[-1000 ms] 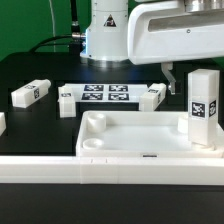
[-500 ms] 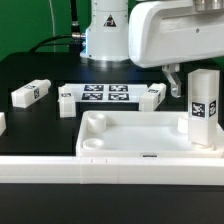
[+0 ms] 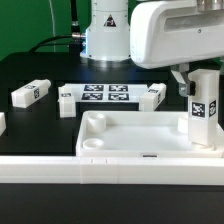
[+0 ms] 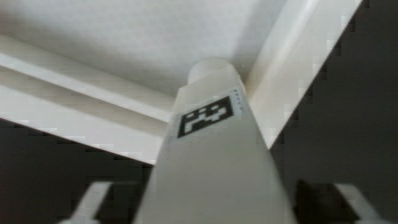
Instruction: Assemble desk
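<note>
The white desk tabletop (image 3: 130, 150) lies upside down in front, rim up, with round corner sockets. One white leg (image 3: 205, 110) with a black-and-white tag stands upright in its corner socket at the exterior view's right. My gripper (image 3: 203, 85) straddles the top of this leg. One finger (image 3: 183, 82) shows beside it; the other is hidden behind the leg. In the wrist view the leg (image 4: 214, 150) runs between my gripper (image 4: 222, 205) fingers with dark gaps on both sides, above the tabletop (image 4: 107, 50). The jaws are open.
Three loose legs lie behind the tabletop: one at the left (image 3: 31, 93), two (image 3: 66, 100) (image 3: 153, 96) beside the marker board (image 3: 105, 95). A white piece (image 3: 2, 122) is cut off at the left edge. A white border bar (image 3: 110, 172) runs along the front.
My visible finger has shifted toward the exterior view's right, closer to the upright leg. The leg's tag looks unchanged. The loose legs have not moved.
</note>
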Available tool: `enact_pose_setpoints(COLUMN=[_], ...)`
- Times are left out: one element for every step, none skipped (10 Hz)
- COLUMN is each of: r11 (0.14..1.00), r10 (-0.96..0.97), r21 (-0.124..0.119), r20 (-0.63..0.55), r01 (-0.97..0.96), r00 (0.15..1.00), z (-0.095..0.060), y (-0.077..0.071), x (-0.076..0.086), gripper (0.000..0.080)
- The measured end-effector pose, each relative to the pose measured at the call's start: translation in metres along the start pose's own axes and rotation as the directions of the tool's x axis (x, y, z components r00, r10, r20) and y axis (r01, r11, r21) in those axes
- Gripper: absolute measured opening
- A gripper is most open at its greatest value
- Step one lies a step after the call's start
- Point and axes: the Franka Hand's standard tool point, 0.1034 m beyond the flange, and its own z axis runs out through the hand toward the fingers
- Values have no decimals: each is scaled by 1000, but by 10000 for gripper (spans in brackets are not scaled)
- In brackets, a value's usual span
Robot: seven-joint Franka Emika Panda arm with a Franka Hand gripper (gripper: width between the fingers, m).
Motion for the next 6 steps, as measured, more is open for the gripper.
enact_pose_setpoints(r11=[1000, 1000, 1000, 998, 985, 965], r10=[1, 18, 18, 61, 175, 261], r21=[0, 0, 0, 4, 12, 12], r20=[1, 1, 1, 0, 0, 1], r01=[-1, -18, -18, -61, -175, -261], r00=[1000, 1000, 1000, 998, 985, 965], z=[0, 0, 0, 1, 1, 1], y=[0, 0, 0, 0, 0, 0], x=[0, 0, 0, -1, -1, -1], gripper=[288, 288, 288, 288, 288, 288])
